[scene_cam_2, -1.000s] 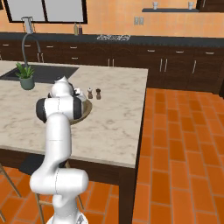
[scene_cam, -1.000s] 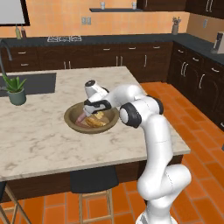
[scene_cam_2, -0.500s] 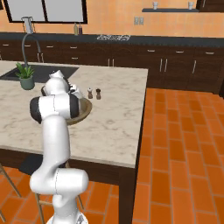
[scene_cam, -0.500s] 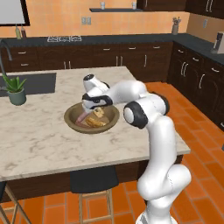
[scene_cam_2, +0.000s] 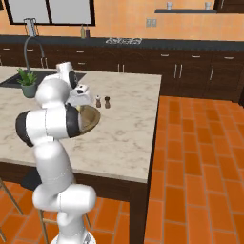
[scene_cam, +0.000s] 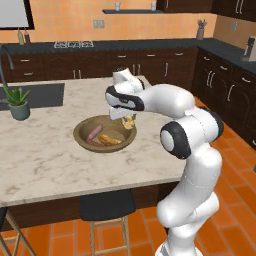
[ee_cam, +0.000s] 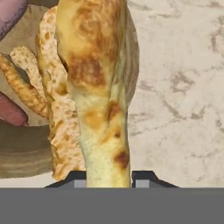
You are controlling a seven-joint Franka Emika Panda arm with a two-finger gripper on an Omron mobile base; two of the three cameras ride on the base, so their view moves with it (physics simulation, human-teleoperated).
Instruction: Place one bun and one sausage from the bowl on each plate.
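One bun (ee_cam: 98, 87) clamped in the pincer (ee_cam: 109, 177), finger tips closed against its lower end; long axis running straight out along the pincer's own line, free end hanging over the near rim of the bowl (scene_cam: 82, 142). Seen from the left base view: pincer (scene_cam: 126, 119) poised just above the right side of the bowl, bun (scene_cam: 129, 121) dangling beneath it, clear of the contents. Remaining in the bowl: further buns (ee_cam: 52, 105) lying beside and under the held one, plus a sausage (scene_cam: 94, 134) toward the left half; parts of that same sausage visible at the hand view's left edge.

Governing relation for the coming move, by judgement: bun lifted but not yet carried off; marble counter (scene_cam: 45, 165) open to the right of the bowl in the hand view. No plate identifiable in any current frame, so direction of travel to a plate cannot be stated. Task judged at an early stage: nothing delivered.

Arm pose: upper link reaching forward and left from the shoulder, elbow high, wrist bent down over the bowl. From the right base view, the arm's bulk covers most of the bowl (scene_cam_2: 90, 119); salt and pepper shakers (scene_cam_2: 102, 102) standing just beyond it, a potted plant (scene_cam_2: 28, 82) well apart near the sink.

Risk noted: grip near one end only, bun liable to swing or slip during a fast transfer.
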